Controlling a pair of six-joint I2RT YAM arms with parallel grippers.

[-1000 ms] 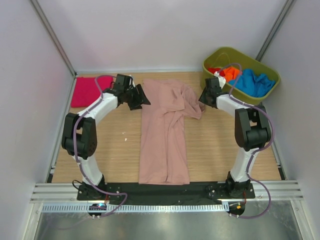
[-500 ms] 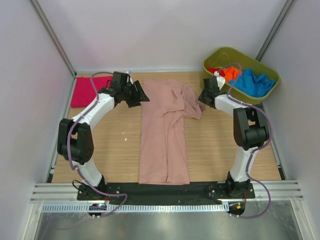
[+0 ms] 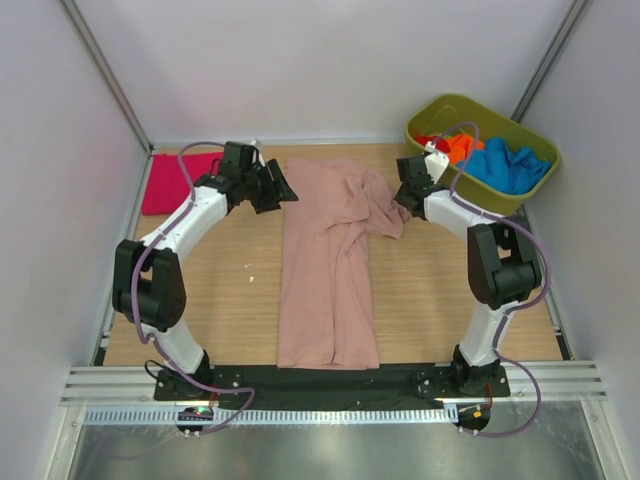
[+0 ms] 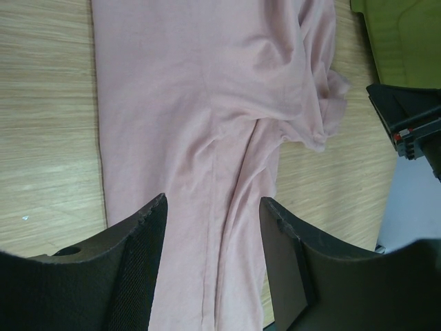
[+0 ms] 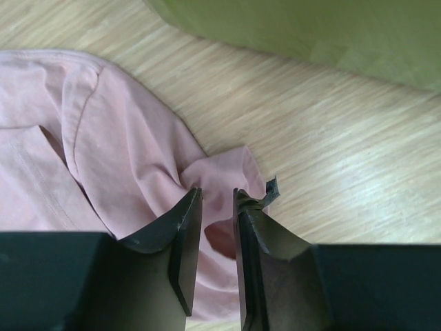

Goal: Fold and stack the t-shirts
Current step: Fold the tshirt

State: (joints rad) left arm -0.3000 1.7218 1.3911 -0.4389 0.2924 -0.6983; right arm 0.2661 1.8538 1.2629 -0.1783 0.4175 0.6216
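Presently the dusty-pink cloth t-shirt [image 3: 328, 280] lies lengthwise on the wooden worktop [image 3: 430, 290] with its right sleeve [image 5: 145, 152] bunched, so the sleeve fold looks to be the step in hand. The right gripper [image 5: 217, 194] straddles that sleeve, jaws narrowly apart, though whether they pinch cloth I cannot tell; the left gripper [image 4: 213, 207] hangs partly open over the shirt's far left edge. Next, the sleeve wants lifting and laying flat across the body.
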